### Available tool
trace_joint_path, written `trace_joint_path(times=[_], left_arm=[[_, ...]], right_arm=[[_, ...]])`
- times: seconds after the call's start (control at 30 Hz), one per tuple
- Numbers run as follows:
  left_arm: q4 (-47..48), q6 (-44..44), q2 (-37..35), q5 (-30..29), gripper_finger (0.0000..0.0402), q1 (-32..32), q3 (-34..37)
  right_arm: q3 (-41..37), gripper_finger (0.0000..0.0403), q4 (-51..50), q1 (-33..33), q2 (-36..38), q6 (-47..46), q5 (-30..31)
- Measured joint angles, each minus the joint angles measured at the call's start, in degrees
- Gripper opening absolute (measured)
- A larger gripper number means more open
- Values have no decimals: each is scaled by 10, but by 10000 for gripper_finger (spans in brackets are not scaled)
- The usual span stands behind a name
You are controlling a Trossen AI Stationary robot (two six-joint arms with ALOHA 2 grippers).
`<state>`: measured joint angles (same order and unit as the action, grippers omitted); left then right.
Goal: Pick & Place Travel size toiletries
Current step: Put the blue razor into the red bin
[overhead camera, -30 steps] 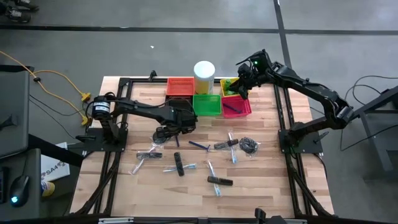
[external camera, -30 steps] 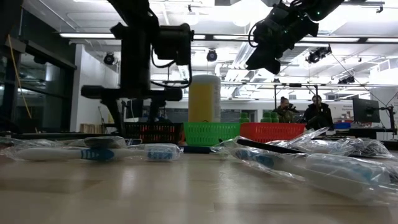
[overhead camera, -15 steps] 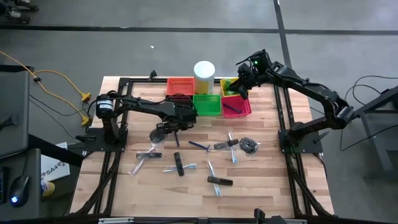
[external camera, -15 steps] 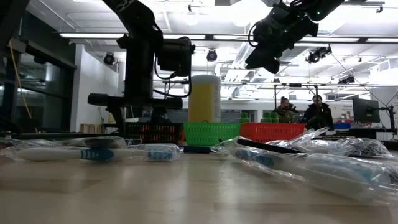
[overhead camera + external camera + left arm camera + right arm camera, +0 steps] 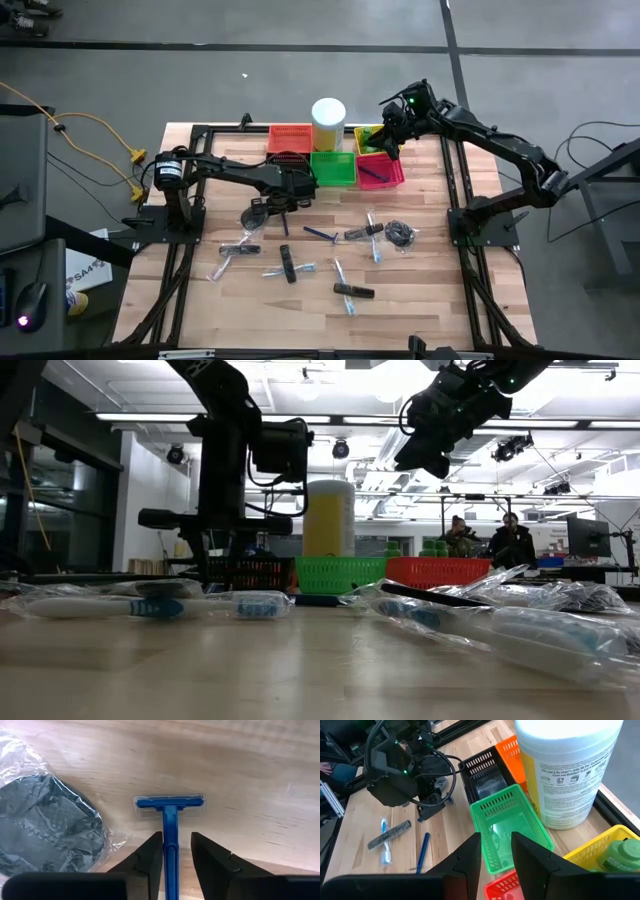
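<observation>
Straddling the handle of a blue razor, the left gripper sits low over the desk, and everything about the next move hangs on that alignment. In the left wrist view the razor lies flat on the wood with its long axis running straight out from between the two fingers: the handle passes through the gap and the head sits crosswise just beyond the tips. The jaws stand narrowed on either side of the handle; I cannot tell whether the pads already press it or leave a sliver of air. A dark round disc in clear wrap lies just beside the razor, close to one finger but apart from it.

From above, the left gripper is near the middle of the desk, in front of the baskets, so this arm is plainly the nearer one to the razor. The other toiletries, wrapped toothbrushes and black sticks, lie scattered farther toward the desk's near side.

The right gripper hangs above the yellow basket, well apart from the razor. Its jaws are partly parted and carry nothing, with the green basket and the tall white canister ahead of them.
</observation>
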<state>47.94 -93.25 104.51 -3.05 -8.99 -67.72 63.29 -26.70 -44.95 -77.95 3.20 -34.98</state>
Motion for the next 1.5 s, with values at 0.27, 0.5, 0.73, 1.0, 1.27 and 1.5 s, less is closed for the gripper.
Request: trace_joint_path(times=[0.27,0.5,0.73,1.0,1.27,1.5], left_arm=[[-26,2,5,18,97,0,16],[-39,5,2,29,82,0,31],[-40,60,-4,33,31,0,33],[-83,132,-71,-18,31,0,33],[-249,353,-182,-187,31,12,32],[-462,624,-222,-206,31,11,31]], right_arm=[[0,100,0,0,0,0,0],[0,100,0,0,0,0,0],[0,100,-1,0,0,3,2],[0,100,-34,0,0,36,-30],[0,102,-39,41,-1,84,-99],[0,140,24,98,-1,100,-95]])
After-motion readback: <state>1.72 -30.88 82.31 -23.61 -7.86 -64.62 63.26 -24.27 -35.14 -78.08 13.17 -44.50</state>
